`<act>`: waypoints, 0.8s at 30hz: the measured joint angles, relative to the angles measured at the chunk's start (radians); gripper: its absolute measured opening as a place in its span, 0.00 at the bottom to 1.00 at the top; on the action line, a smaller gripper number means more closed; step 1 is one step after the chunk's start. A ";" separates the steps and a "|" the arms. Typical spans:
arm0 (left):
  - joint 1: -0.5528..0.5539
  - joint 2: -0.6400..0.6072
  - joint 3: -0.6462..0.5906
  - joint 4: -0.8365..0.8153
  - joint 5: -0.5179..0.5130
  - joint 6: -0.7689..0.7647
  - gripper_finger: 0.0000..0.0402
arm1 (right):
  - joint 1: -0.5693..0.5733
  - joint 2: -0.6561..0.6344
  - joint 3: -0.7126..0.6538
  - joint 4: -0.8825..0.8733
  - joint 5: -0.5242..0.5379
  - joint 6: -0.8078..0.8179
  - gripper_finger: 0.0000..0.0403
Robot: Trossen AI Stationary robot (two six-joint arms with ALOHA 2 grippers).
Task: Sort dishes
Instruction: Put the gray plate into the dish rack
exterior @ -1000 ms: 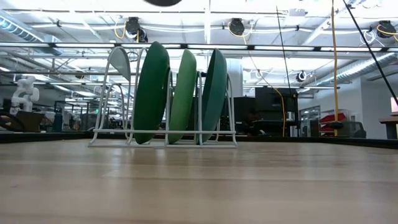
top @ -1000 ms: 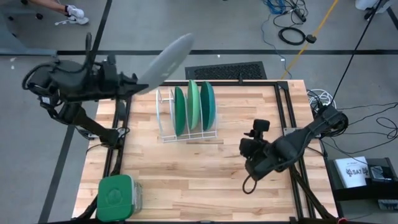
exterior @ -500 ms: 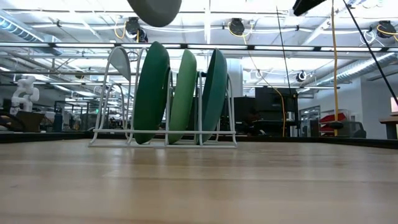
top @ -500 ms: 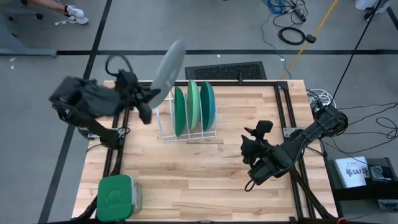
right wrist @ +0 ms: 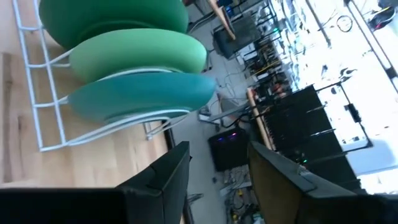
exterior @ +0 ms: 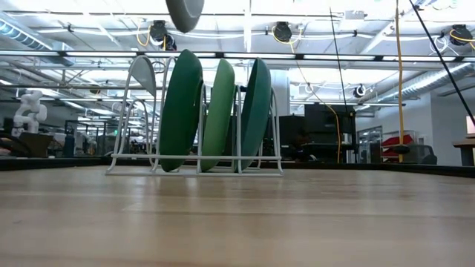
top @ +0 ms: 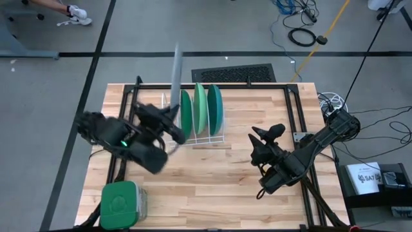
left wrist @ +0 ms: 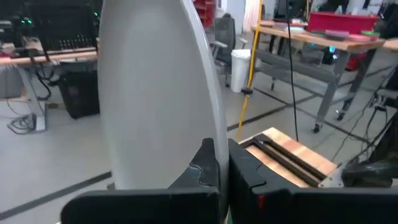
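Round grey plastic plate (top: 176,67), now swung upright from its earlier tilt, clamped in left gripper (left wrist: 221,168) above white wire rack (top: 168,122), ready for slotting.

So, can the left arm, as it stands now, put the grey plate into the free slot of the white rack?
Probably yes. The left gripper is shut on the grey plate, holding it upright on edge above the free slot of the white rack, beside the dark green plate. Nothing blocks the slot; the right gripper waits off to the side.

Grey floor (top: 244,26), black tape lines, loose cables (top: 302,33); workshop benches (left wrist: 323,43), ceiling pipes beyond.
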 joint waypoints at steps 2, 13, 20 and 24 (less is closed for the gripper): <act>-0.008 0.019 -0.034 -0.024 -0.024 -0.073 0.00 | 0.000 0.000 0.000 -0.001 0.009 -0.009 0.38; -0.008 -0.026 -0.369 -0.024 -0.097 -0.365 0.00 | 0.002 0.000 0.000 -0.002 0.025 -0.004 0.38; -0.036 -0.144 -0.508 -0.025 -0.168 -0.430 0.00 | 0.031 0.000 0.000 -0.003 0.013 0.029 0.38; -0.041 -0.200 -0.569 -0.026 -0.175 -0.434 0.00 | 0.056 0.000 0.000 -0.003 -0.010 0.041 0.38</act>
